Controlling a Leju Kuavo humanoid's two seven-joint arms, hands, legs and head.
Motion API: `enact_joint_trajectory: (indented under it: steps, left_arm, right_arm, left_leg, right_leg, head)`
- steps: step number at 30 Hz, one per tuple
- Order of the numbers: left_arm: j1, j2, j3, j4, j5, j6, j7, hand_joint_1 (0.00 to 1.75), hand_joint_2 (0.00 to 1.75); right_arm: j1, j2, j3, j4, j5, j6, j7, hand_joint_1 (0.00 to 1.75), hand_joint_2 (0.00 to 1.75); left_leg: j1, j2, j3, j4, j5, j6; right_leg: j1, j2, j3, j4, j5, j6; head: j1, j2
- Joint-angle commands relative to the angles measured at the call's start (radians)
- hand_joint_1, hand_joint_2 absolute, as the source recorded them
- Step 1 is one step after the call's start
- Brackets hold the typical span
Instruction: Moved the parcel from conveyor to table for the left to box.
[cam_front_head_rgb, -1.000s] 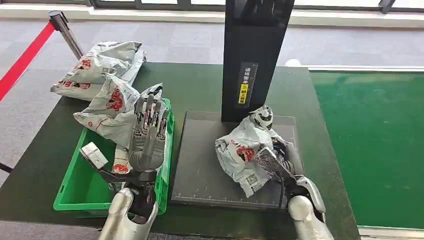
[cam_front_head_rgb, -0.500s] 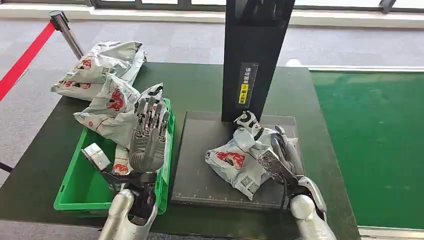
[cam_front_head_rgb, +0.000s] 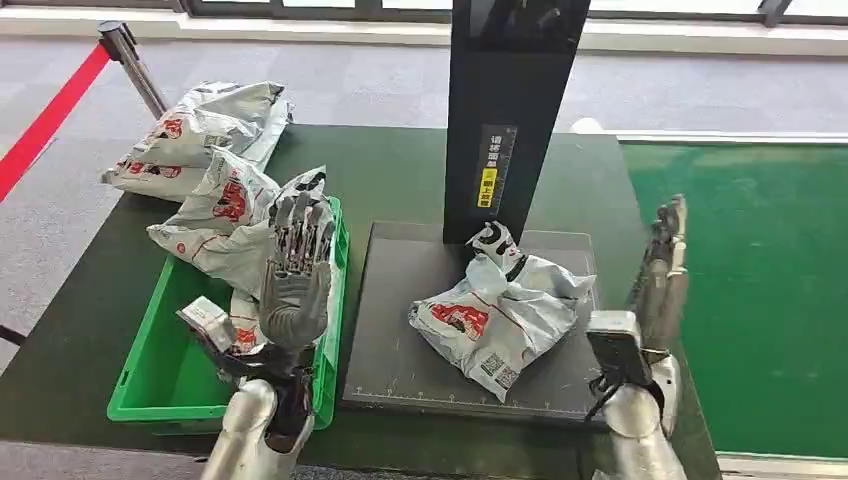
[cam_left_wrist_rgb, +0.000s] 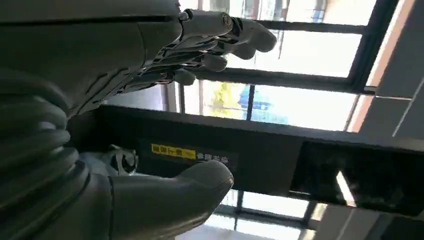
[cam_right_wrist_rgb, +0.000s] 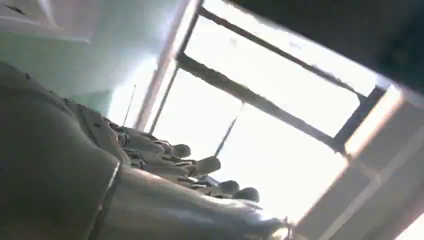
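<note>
A crumpled grey parcel (cam_front_head_rgb: 500, 312) with red print lies on the dark scale platform (cam_front_head_rgb: 400, 330), in front of the black post (cam_front_head_rgb: 510, 110). My right hand (cam_front_head_rgb: 660, 270) is raised to the right of the parcel, fingers straight and apart, holding nothing; the right wrist view also catches the right hand (cam_right_wrist_rgb: 180, 165). My left hand (cam_front_head_rgb: 295, 275) is held upright over the green box (cam_front_head_rgb: 160, 375), fingers spread and empty, and the left hand (cam_left_wrist_rgb: 200, 45) looks the same in the left wrist view.
Several grey parcels (cam_front_head_rgb: 205, 130) are piled at the table's far left, one draping into the green box. The green conveyor belt (cam_front_head_rgb: 760, 290) runs along the right. A red barrier strap (cam_front_head_rgb: 50, 115) and its post stand at the far left.
My right hand has let go of the parcel and lifted away to the right, fingers now straight. The parcel settled flat on the platform. The left hand barely moved.
</note>
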Motion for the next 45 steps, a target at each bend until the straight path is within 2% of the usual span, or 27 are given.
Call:
enact_joint_trajectory:
  steps: [1, 2, 3, 4, 7, 10, 13, 15, 21, 26, 27, 30, 31, 32, 45]
  left_arm:
    - [-0.211, 0.014, -0.348, 0.257, -0.710, 0.286, 0.177, 0.00, 1.75]
    - [-0.277, -0.018, -0.388, 0.397, -0.819, 0.329, 0.239, 0.00, 1.75]
    - [-0.310, -0.042, -0.396, 0.477, -0.849, 0.354, 0.248, 0.00, 1.75]
    - [-0.319, -0.049, -0.394, 0.501, -0.851, 0.366, 0.243, 0.00, 1.75]
    - [-0.328, -0.045, -0.394, 0.527, -0.854, 0.362, 0.238, 0.00, 1.75]
    - [-0.391, -0.083, -0.398, 0.726, -0.885, 0.317, 0.277, 0.00, 1.75]
    - [-0.466, -0.089, -0.511, 0.929, -0.862, 0.392, 0.347, 0.00, 1.75]
    - [-0.493, -0.089, -0.595, 1.000, -0.837, 0.367, 0.369, 0.00, 1.75]
    - [-0.544, -0.089, -0.805, 1.072, -0.859, 0.334, 0.495, 0.00, 1.75]
    - [-0.546, -0.089, -0.844, 1.068, -0.883, 0.325, 0.522, 0.00, 1.75]
    - [-0.553, -0.089, -0.890, 1.066, -0.919, 0.321, 0.550, 0.38, 1.75]
    - [-0.551, -0.089, -0.912, 1.053, -0.933, 0.315, 0.565, 0.38, 1.75]
    - [-0.546, -0.089, -0.919, 1.044, -0.936, 0.316, 0.573, 1.64, 1.75]
    - [-0.547, -0.089, -0.924, 1.041, -0.940, 0.313, 0.579, 1.75, 1.75]
    - [-0.558, -0.089, -0.969, 1.035, -1.043, 0.348, 0.663, 1.75, 1.75]
  right_arm:
    - [-0.005, 0.097, -0.209, -0.306, -0.082, -0.209, -0.090, 0.00, 0.00]
    - [-0.016, 0.118, -0.239, -0.344, -0.064, -0.209, -0.090, 0.00, 0.00]
    - [-0.022, 0.119, -0.242, -0.346, -0.065, -0.209, -0.090, 0.00, 1.75]
    - [-0.025, 0.119, -0.242, -0.343, -0.065, -0.209, -0.090, 0.00, 1.75]
    - [-0.027, 0.123, -0.246, -0.350, -0.061, -0.209, -0.090, 0.00, 1.75]
    - [-0.034, 0.132, -0.254, -0.376, -0.057, -0.209, -0.090, 0.00, 1.75]
    - [-0.029, 0.147, -0.272, -0.394, -0.051, -0.209, -0.090, 0.00, 1.75]
    - [-0.029, 0.158, -0.280, -0.391, -0.029, -0.209, -0.090, 0.00, 1.75]
    - [0.003, 0.134, -0.307, -0.332, -0.098, -0.209, -0.090, 0.00, 1.75]
    - [0.014, 0.133, -0.310, -0.344, -0.098, -0.209, -0.090, 0.00, 1.75]
    - [0.020, 0.139, -0.314, -0.350, -0.072, -0.209, -0.090, 0.00, 1.75]
    - [0.027, 0.143, -0.320, -0.361, -0.069, -0.209, -0.090, 0.00, 1.75]
    - [0.036, 0.141, -0.320, -0.366, -0.074, -0.209, -0.090, 0.00, 1.75]
    - [0.039, 0.141, -0.319, -0.367, -0.075, -0.209, -0.090, 0.00, 1.75]
    - [0.065, 0.142, -0.332, -0.381, -0.067, -0.209, -0.090, 0.00, 1.75]
  left_leg:
    - [0.000, -0.006, -0.002, 0.002, 0.001, 0.000]
    - [0.000, -0.008, -0.003, 0.002, 0.002, 0.001]
    - [-0.001, -0.008, -0.003, 0.001, 0.002, 0.001]
    - [-0.001, -0.011, -0.003, 0.001, 0.003, 0.001]
    - [-0.001, -0.003, 0.000, 0.000, 0.002, 0.001]
    - [-0.002, 0.000, 0.001, 0.000, 0.002, 0.001]
    - [-0.002, -0.002, 0.001, -0.001, 0.003, 0.001]
    - [-0.002, -0.001, 0.002, 0.000, 0.001, 0.001]
    - [-0.001, 0.000, 0.002, 0.000, 0.001, 0.001]
    - [-0.001, 0.003, 0.002, 0.000, 0.001, 0.001]
    - [-0.002, 0.002, 0.001, 0.000, 0.001, 0.001]
    - [-0.002, 0.001, 0.001, 0.000, 0.001, 0.001]
    - [-0.001, 0.001, 0.001, 0.000, 0.001, 0.001]
    - [-0.001, 0.002, 0.001, 0.000, 0.001, 0.001]
    - [-0.001, 0.002, 0.002, 0.000, 0.001, 0.001]
  right_leg:
    - [0.000, -0.008, 0.000, 0.001, -0.001, -0.001]
    - [0.000, -0.011, 0.000, 0.001, -0.001, -0.001]
    - [0.000, -0.010, 0.000, 0.001, -0.001, 0.000]
    - [-0.001, -0.014, 0.001, 0.000, -0.001, 0.000]
    - [-0.001, -0.007, 0.003, -0.002, 0.001, 0.000]
    - [-0.002, -0.003, 0.002, -0.001, 0.002, 0.000]
    - [-0.001, -0.005, 0.003, -0.002, 0.003, 0.000]
    - [-0.001, -0.003, 0.003, -0.002, 0.002, 0.001]
    - [-0.001, -0.002, 0.002, -0.002, 0.002, 0.001]
    - [-0.001, 0.000, 0.002, -0.002, 0.003, 0.000]
    - [-0.001, 0.000, 0.002, -0.002, 0.003, 0.000]
    - [-0.001, -0.001, 0.001, -0.001, 0.002, 0.000]
    - [-0.001, -0.001, 0.002, -0.002, 0.003, 0.000]
    - [-0.001, 0.000, 0.002, -0.002, 0.003, 0.000]
    - [-0.001, 0.000, 0.002, -0.001, 0.002, 0.001]
  head:
    - [0.000, 0.000]
    - [0.000, 0.000]
    - [0.000, 0.000]
    - [0.000, 0.000]
    - [0.000, 0.000]
    - [0.000, 0.000]
    - [0.000, 0.000]
    - [0.000, 0.000]
    - [0.000, 0.000]
    - [0.000, 0.000]
    - [0.000, 0.000]
    - [0.000, 0.000]
    - [0.000, 0.000]
    - [0.000, 0.000]
    - [0.000, 0.000]
